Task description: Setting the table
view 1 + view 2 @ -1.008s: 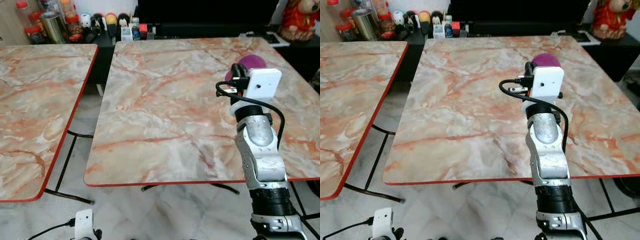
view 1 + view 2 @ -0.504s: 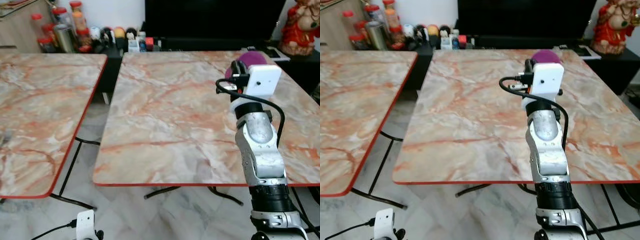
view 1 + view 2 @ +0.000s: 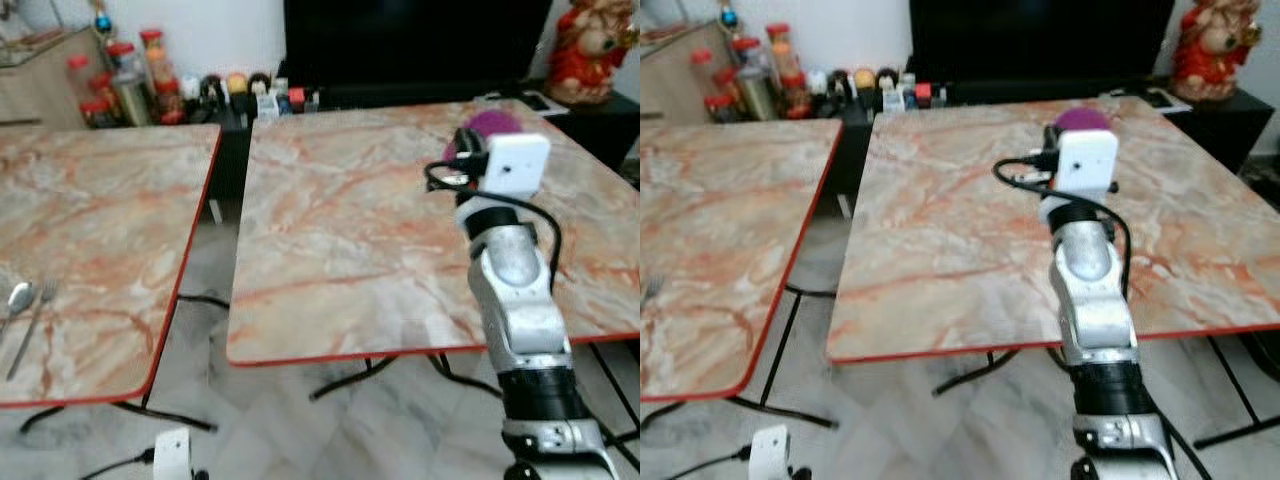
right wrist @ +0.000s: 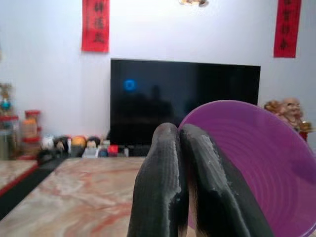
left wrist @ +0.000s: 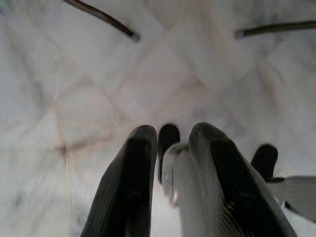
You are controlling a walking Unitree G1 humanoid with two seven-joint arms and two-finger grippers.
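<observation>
Nearest, the left hand [image 5: 170, 163] hangs low over the pale marble floor tiles [image 5: 74, 89], its two black fingers [image 5: 131, 182] set narrowly apart with nothing between them. Above it, at the near edge of the left marble-topped counter with a red rim [image 3: 110, 230], a metal spoon [image 3: 14, 302] and a metal fork [image 3: 32, 318] lie side by side.

The silver right arm [image 3: 515, 310] rises in front of the right marble-topped counter with a red rim [image 3: 350, 210], reaching over its right side. The right hand [image 4: 178, 136] has its fingers pressed together on the rim of a round purple plastic bowl [image 4: 256, 158]. The bowl is held tilted, its inside turned towards the wrist camera, smooth and glossy with faint rings; from the head it shows as a purple dome [image 3: 490, 124] just past the white wrist camera box [image 3: 516, 166], over the far right part of that counter.

Beyond the counters stand a row of jars and small figurines [image 3: 150, 85], a black television screen [image 4: 182, 101] and a red and gold statue [image 3: 590, 50]. Red paper banners [image 4: 95, 24] hang on the white wall.
</observation>
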